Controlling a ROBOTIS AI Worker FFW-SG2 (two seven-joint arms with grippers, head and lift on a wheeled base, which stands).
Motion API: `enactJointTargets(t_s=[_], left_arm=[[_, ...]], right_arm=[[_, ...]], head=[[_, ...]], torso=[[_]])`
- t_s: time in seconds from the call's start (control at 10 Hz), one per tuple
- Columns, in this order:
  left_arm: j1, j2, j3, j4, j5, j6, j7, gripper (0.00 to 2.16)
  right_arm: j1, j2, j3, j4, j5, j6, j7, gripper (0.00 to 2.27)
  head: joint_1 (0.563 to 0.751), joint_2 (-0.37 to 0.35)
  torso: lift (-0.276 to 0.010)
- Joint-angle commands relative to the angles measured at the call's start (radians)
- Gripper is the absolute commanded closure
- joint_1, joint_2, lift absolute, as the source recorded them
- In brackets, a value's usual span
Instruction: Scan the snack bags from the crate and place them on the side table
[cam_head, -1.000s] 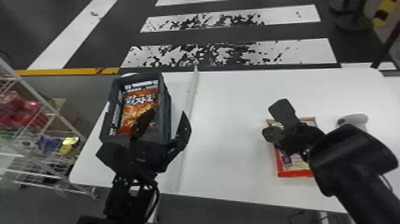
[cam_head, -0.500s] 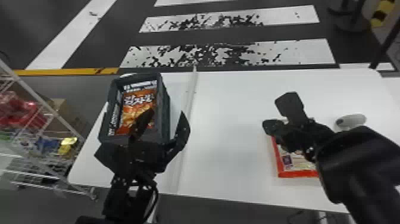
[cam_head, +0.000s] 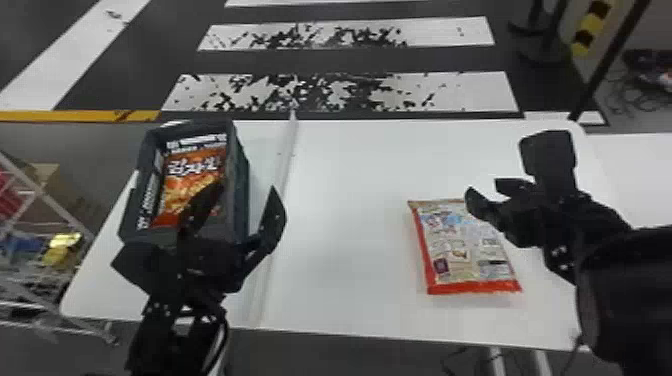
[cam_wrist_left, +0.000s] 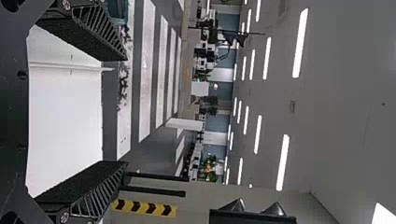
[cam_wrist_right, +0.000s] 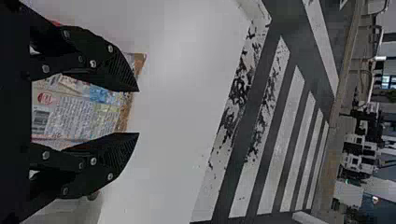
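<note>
The right end effector (cam_head: 508, 166) and left end effector (cam_head: 246, 186) each have their fingers apart, with one snack bag (cam_head: 462, 250) lying flat near the former on the white counter (cam_head: 345, 225), another snack bag (cam_head: 192, 172) inside the dark crate (cam_head: 242, 175) near the latter, and striped floor (cam_head: 465, 95) beyond the counter.

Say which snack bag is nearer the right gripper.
The red-edged bag, flat on the table by the right gripper; the orange bag is in the crate.
</note>
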Motion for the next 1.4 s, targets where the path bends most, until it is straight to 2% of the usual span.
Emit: enactJointTargets(t_s=[0.0,0.3,0.6,1.1,1.2,1.3], left_arm=[[0.000,-0.002,-0.011,-0.004,0.000,0.000,0.002,0.08],[0.000,0.000,-0.015,-0.002,-0.001,0.000,0.002,0.08],[0.000,0.005,-0.015,0.004,-0.001,0.000,0.002,0.08],[-0.002,0.006,-0.014,0.013,0.000,-0.003,0.002,0.08],[-0.002,0.006,-0.012,0.013,0.000,-0.006,0.002,0.08],[-0.002,0.005,-0.011,0.013,0.000,-0.006,0.002,0.08]], right_arm=[[0.042,-0.016,-0.064,-0.047,-0.019,0.037,-0.012,0.05],[0.050,-0.063,-0.156,-0.004,-0.050,0.061,-0.012,0.06],[-0.036,-0.097,-0.173,0.177,-0.070,0.077,0.001,0.07],[-0.248,-0.103,-0.153,0.551,-0.070,-0.006,0.019,0.09],[-0.278,-0.108,-0.145,0.603,-0.065,-0.009,0.034,0.17],[-0.295,-0.111,-0.138,0.639,-0.062,-0.009,0.039,0.36]], head=[[0.695,0.061],[0.695,-0.049],[0.695,-0.110],[0.695,-0.132],[0.695,-0.135],[0.695,-0.135]], torso=[[-0.050],[-0.050],[-0.050],[-0.050],[-0.050],[-0.050]])
